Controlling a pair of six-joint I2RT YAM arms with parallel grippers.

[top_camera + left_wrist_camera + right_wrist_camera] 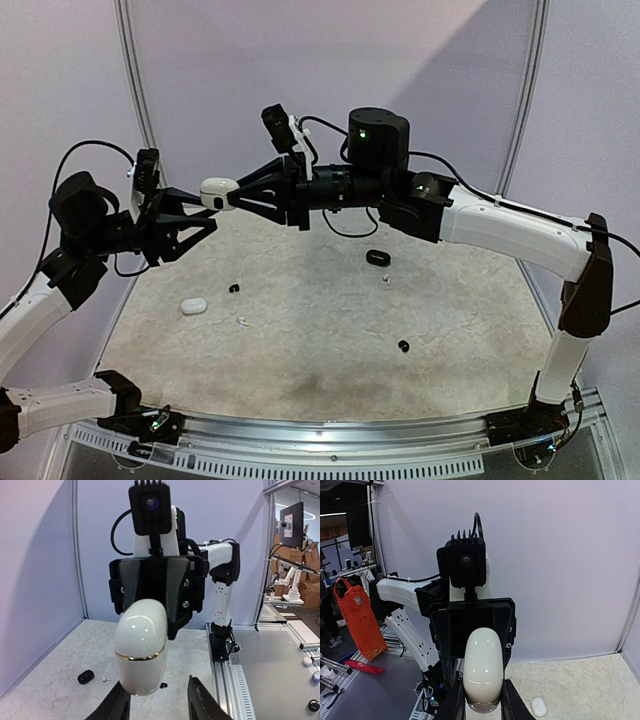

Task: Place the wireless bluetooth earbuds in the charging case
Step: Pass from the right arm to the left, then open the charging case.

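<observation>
White and glossy, with a thin gold seam round its middle, the case is held in the air between the two arms, well above the desk. Its lid is seen to be closed. Its long axis is laid along the line from one pincer to the other, roughly level and crosswise in the top view.

One end is clamped between the fingers of the right pincer, which are pressed against its sides in the right wrist view. The other end is pointed into the left pincer, whose fingers are spread wider than the case. A gap is seen on one side; contact on the other cannot be settled. The case is therefore judged to be carried by the right arm alone.

The earbuds are scattered loose on the desk, well below both pincers. Two black ones are made out, and two white specks may be others, though these are too small to be named surely. A black case and a second white case are also set there.

Since the free end lies straight ahead of the left pincer, the case is judged to be that arm's to take over from the right one before any earbud can be seated.
</observation>
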